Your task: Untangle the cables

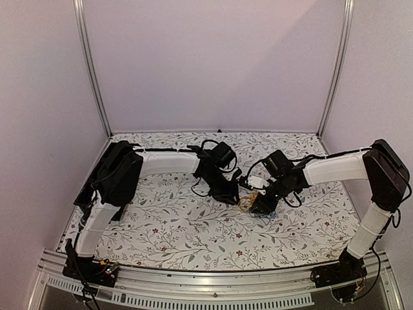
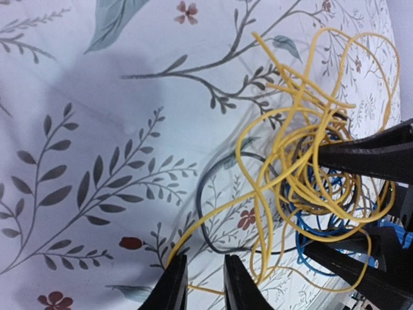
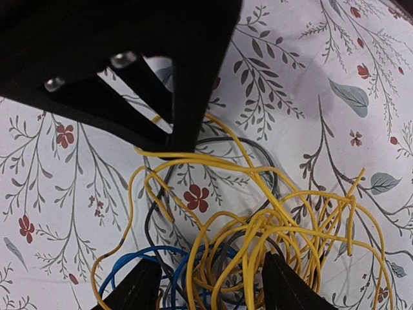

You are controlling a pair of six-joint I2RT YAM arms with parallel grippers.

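Observation:
The cables (image 1: 247, 204) are a small tangle of thin yellow, blue and dark grey wires on the flowered table, between my two grippers. In the left wrist view the tangle (image 2: 303, 116) lies to the upper right. My left gripper (image 2: 205, 284) is at its loose edge, jaws a narrow gap apart, with one yellow strand crossing that gap. My right gripper (image 3: 213, 287) is partly open and straddles the bundle (image 3: 258, 226), with blue loops (image 3: 142, 253) by its left finger. From above, the left gripper (image 1: 233, 196) and right gripper (image 1: 257, 206) almost meet.
The flowered tablecloth (image 1: 174, 232) covers the table. Pale walls and metal posts (image 1: 93, 71) close it in at the back and sides. The left gripper's fingers (image 3: 177, 110) hang over the tangle in the right wrist view. The right gripper's fingers (image 2: 368, 152) show in the left wrist view.

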